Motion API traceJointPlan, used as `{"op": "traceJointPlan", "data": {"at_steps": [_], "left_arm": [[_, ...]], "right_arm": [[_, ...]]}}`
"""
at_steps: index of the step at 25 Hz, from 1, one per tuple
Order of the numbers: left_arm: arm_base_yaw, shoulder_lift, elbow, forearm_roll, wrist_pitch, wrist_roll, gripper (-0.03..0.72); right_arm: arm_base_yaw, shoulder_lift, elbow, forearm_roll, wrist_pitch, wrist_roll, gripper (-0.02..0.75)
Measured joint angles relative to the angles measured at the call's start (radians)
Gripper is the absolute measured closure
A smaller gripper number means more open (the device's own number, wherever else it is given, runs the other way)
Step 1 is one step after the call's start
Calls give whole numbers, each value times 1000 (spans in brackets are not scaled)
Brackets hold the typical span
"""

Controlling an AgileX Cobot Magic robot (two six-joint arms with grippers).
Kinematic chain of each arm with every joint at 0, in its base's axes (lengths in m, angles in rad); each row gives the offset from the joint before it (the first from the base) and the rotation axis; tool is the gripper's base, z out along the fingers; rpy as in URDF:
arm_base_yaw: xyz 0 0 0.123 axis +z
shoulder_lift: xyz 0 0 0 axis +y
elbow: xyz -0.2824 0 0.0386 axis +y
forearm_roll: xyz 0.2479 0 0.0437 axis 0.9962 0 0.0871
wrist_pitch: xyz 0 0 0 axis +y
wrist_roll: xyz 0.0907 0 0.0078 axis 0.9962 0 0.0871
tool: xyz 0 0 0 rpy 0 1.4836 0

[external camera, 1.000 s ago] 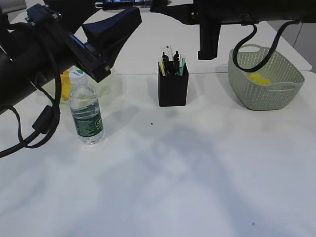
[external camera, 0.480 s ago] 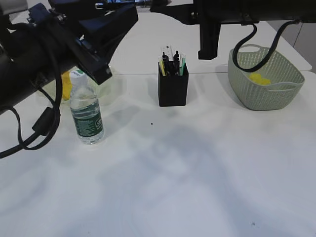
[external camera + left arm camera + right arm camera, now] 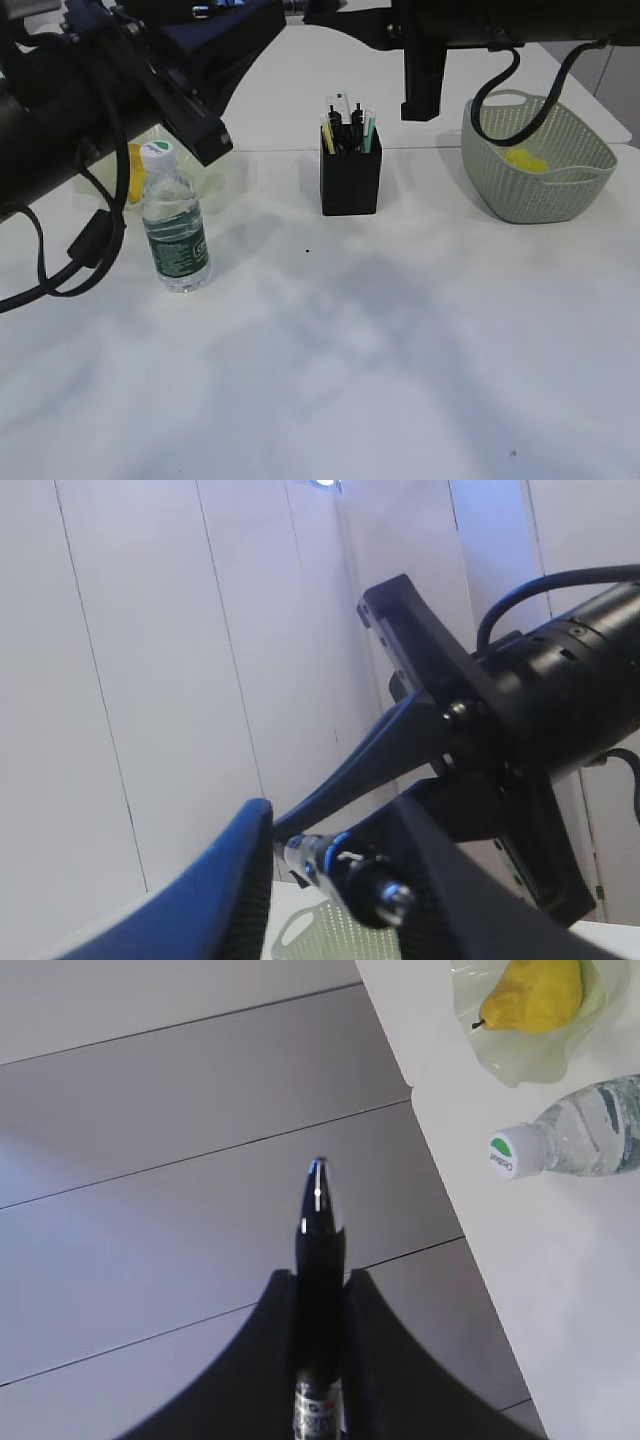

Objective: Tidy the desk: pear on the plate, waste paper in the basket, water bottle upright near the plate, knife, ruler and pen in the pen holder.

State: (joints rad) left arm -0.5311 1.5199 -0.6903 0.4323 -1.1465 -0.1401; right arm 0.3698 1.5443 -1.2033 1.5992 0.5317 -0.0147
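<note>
A black pen (image 3: 320, 1235) points out of my right gripper (image 3: 320, 1276), which is shut on its barrel high over the desk. My left gripper (image 3: 335, 825) is up beside it, its blue fingers (image 3: 232, 890) standing on either side of the pen's end (image 3: 345, 875) with a gap wider than the pen. The water bottle (image 3: 175, 225) stands upright. Behind it the yellow pear (image 3: 535, 995) lies on the clear plate (image 3: 520, 1060). Several items stick out of the black pen holder (image 3: 350, 180); I cannot tell knife from ruler. Yellow waste paper (image 3: 525, 160) lies in the green basket (image 3: 580, 185).
Both black arms cross the top of the exterior view, the left arm (image 3: 70, 110) and its cable hanging over the desk's left side. The basket stands at the far right, the pen holder in the middle back.
My left gripper has risen toward the pen at the top of the exterior view, away from the bottle cap. The right arm, bottle, holder and basket have stayed put.
</note>
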Motion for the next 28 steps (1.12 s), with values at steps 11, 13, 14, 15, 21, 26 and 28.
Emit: {"op": "traceJointPlan", "data": {"at_steps": [11, 13, 14, 15, 21, 26, 28], "left_arm": [[0, 0, 0, -28, 0, 0, 571], [0, 0, 0, -33, 0, 0, 585], [0, 0, 0, -33, 0, 0, 588], [0, 0, 0, -35, 0, 0, 590], [0, 0, 0, -35, 0, 0, 605], [0, 0, 0, -35, 0, 0, 606], [0, 0, 0, -35, 0, 0, 606]], "right_arm": [[0, 0, 0, 9, 0, 0, 675], [0, 0, 0, 12, 0, 2, 675], [0, 0, 0, 11, 0, 2, 675], [0, 0, 0, 11, 0, 2, 675], [0, 0, 0, 12, 0, 2, 675], [0, 0, 0, 12, 0, 4, 675], [0, 0, 0, 12, 0, 4, 671]]}}
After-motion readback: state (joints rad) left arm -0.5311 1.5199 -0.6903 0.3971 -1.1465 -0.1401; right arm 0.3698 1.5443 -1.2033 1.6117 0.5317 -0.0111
